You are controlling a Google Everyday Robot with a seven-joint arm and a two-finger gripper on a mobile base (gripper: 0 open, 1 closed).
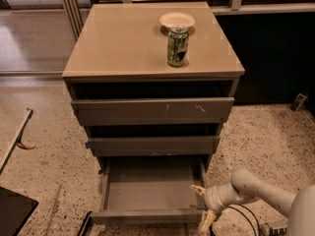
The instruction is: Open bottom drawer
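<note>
Since the plain dark grey, handle-less bottom drawer (147,196) of the beige-topped grey cabinet (118,48) already stands well out from the frame, with its shallow grey tray showing, you are judging the last bit of the pull rather than starting it. The pale two-finger gripper (203,206) sits low at the drawer's front right corner. Its jaws are apart: one yellowish fingertip (198,188) reaches inside the tray, the other hangs past the front panel. You cannot tell whether either pad actually presses on the panel.

If you want more travel, pull straight out along the runners. The hold would be at one corner, so any sideways drag would likely skew the drawer and make it bind. Keep the wrist low, clear of the middle grey drawer front (152,145) overhanging just above. Go gently, too: a jolt could rock the green drinks can (177,45) standing just in front of the small white bowl (176,20) on top.
</note>
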